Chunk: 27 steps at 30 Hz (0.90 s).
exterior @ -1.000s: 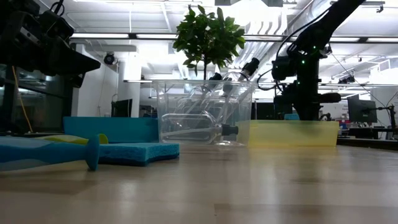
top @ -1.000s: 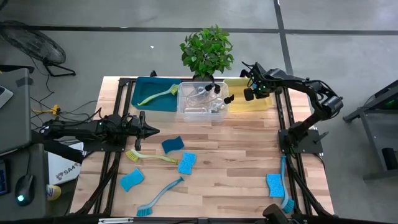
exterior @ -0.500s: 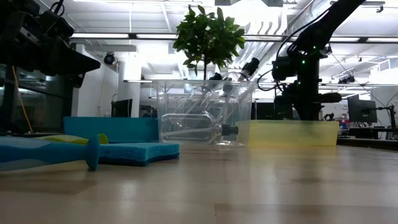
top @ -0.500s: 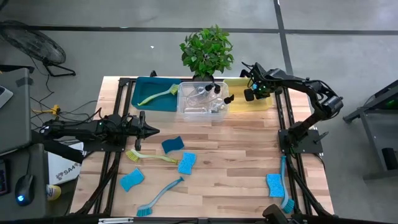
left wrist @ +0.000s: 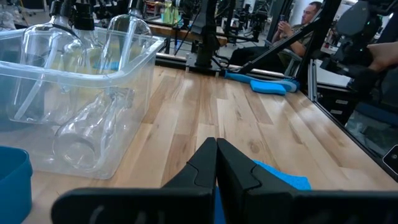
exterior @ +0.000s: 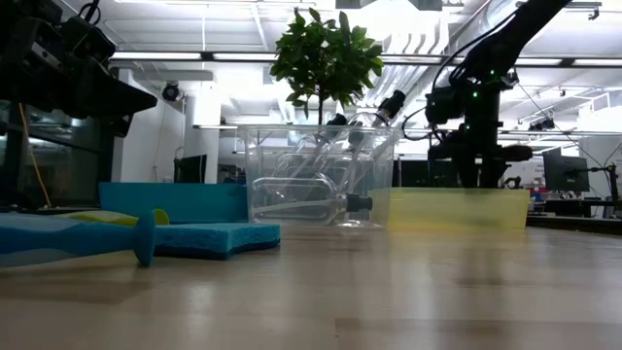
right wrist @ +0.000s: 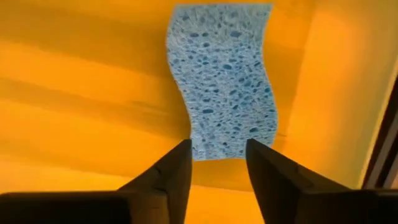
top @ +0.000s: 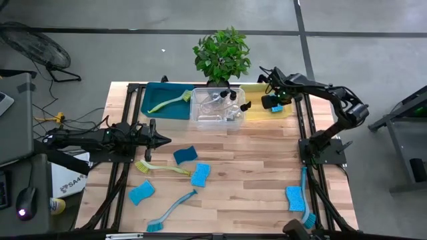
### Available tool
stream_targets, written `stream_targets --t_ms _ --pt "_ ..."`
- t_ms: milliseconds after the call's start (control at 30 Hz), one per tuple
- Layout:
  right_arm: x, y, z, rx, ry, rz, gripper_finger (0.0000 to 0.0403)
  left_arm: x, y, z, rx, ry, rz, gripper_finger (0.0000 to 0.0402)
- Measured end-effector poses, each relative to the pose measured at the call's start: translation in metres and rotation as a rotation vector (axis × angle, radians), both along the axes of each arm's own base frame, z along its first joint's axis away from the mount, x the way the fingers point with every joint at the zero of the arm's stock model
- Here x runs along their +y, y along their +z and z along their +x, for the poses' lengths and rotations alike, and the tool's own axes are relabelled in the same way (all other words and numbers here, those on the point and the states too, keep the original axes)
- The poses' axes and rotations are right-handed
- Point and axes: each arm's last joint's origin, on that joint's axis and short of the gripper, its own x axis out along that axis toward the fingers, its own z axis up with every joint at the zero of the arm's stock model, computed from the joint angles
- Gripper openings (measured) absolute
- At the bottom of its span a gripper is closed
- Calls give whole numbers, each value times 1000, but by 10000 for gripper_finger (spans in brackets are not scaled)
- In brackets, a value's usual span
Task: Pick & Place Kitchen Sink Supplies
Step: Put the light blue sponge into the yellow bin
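**Blue sponge lies in the yellow bin**

From above, the right gripper hangs over the yellow bin at the far edge of the table. A blue sponge lies in that bin, just under the gripper. The clear bin beside it holds clear bottles. The teal bin holds a yellow-green brush. The left gripper waits over the left side of the table. Near it lie three more sponges, a second yellow-green brush and a blue brush. One more sponge and brush lie by the near right corner.

From table height, the right arm stands above the yellow bin.

The left wrist view shows the left fingers pressed tight together, holding nothing.

The right wrist view shows the right fingers a little way apart. The sponge lies flat on the yellow floor between and past their tips. I cannot tell if they touch it.
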Motion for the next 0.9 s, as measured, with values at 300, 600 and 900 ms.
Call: stream_targets --t_ms 300,600,900 --pt "9 29 -7 -72 19 -97 178 0 0 0 0 0 0 1" --pt "34 58 -13 -158 83 -124 178 0 0 0 0 0 0 1" --pt "67 68 -12 -123 170 -57 178 0 0 0 0 0 0 1"
